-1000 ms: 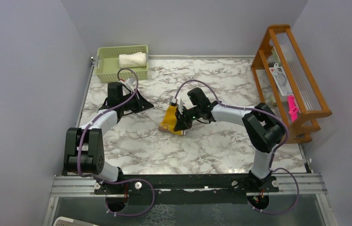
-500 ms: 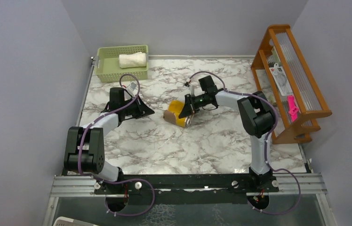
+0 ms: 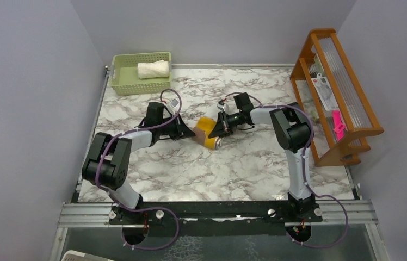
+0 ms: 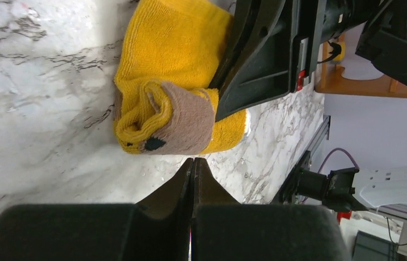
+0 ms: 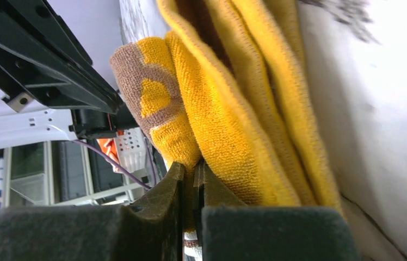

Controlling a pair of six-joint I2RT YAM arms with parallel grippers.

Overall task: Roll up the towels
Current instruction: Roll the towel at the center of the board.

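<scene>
The mustard-yellow towel (image 3: 205, 132) lies rolled at the middle of the marble table, its brown patch (image 4: 182, 117) on the end of the roll facing my left wrist camera. My right gripper (image 3: 216, 132) is shut on a layer of this towel (image 5: 228, 109) at its right side. My left gripper (image 3: 189, 132) is shut with nothing between its fingers, its tips (image 4: 193, 162) just short of the roll's left end. The cream-white towel (image 3: 153, 69) lies rolled in the pale green basket (image 3: 126, 81) at the back left.
A wooden rack (image 3: 335, 92) with papers and a pink item stands along the right edge of the table. The marble tabletop (image 3: 212, 168) stretches in front of the towel. Grey walls close in the left and back sides.
My left arm has swung right across the table until its shut gripper reached the yellow roll. My right gripper, still holding the towel, has shifted toward the back of the table.
</scene>
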